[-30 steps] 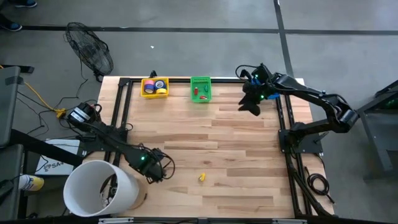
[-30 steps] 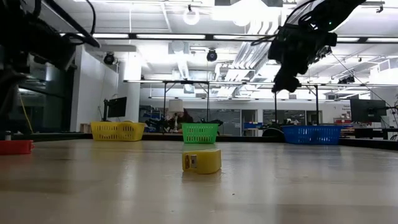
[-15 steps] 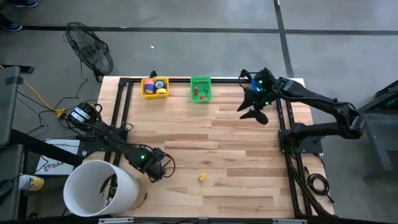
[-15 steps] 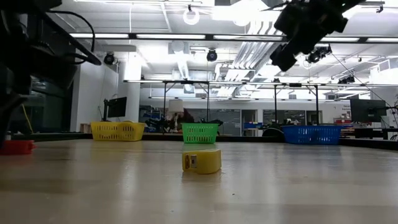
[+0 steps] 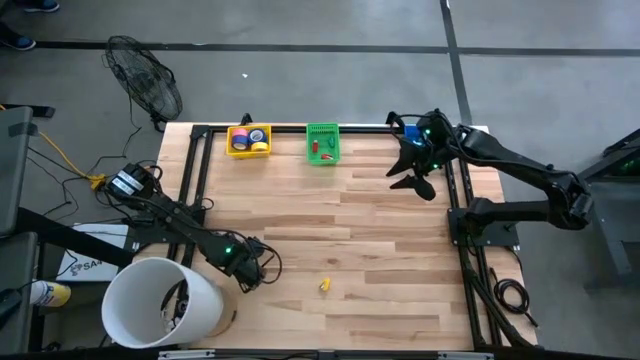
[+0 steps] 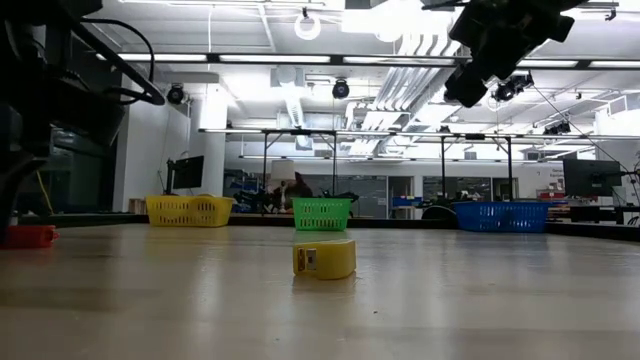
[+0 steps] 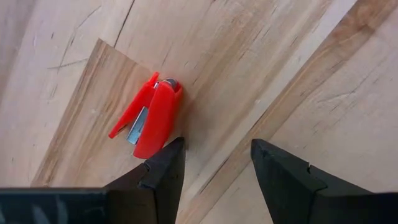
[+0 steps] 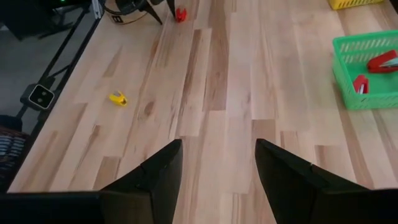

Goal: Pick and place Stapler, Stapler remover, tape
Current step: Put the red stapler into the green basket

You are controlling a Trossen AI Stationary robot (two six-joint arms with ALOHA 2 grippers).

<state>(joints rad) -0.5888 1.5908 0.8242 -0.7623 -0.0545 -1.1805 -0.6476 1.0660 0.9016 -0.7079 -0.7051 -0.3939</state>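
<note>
A red stapler (image 7: pixel 151 118) lies flat on the wooden table near its left front; it also shows in the low view (image 6: pixel 25 236). My left gripper (image 7: pixel 214 162) points down over it, open. The stapler lies outside the gap, beside the outer side of one finger (image 7: pixel 166 167). My right gripper (image 5: pixel 410 176) hangs open, high above the table's far right part, with nothing in it (image 8: pixel 214 168). Tape rolls (image 5: pixel 250 136) sit in a yellow basket (image 5: pixel 236 148) at the far edge. A small yellow object (image 5: pixel 324 286) rests on the table in front. My left gripper comes from above, pointing down. One fingertip (image 7: pixel 174 146) stands right against the red stapler's long side (image 7: pixel 163 134). Whether it touches the stapler I cannot tell. The stapler lies flat on the table.
A green basket (image 5: pixel 322 152) with red pieces stands at the far edge beside the yellow one. A blue basket (image 6: pixel 500 215) shows at the far right. A white bucket (image 5: pixel 160 305) stands at the table's near left corner. A black frame (image 5: pixel 455 200) borders the table.
My left gripper has sunk a little toward the table beside the red stapler. My right gripper has risen and drawn slightly toward the table's right edge, rolling as it went. Both stay open.
</note>
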